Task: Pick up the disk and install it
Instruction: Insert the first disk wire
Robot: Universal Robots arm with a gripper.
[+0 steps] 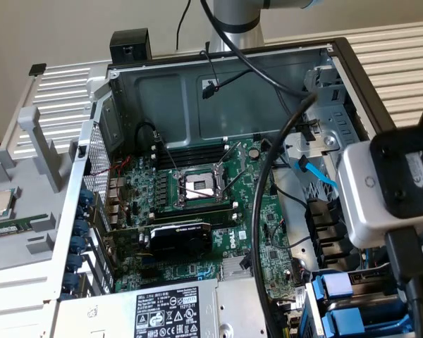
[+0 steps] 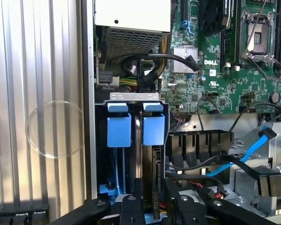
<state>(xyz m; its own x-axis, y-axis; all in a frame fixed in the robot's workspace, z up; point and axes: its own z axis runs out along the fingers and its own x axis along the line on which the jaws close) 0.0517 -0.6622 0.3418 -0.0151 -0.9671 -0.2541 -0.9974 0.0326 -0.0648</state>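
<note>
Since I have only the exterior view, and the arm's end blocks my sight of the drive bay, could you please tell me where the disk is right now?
Observer: The disk stands on edge in the drive bay, between the fingers of the tool, which look closed on it.
Operator: Thank you. Which slot of the bay is it in?
Observer: It is in the slot nearer the motherboard, in line with the blue tab on that side.
</note>
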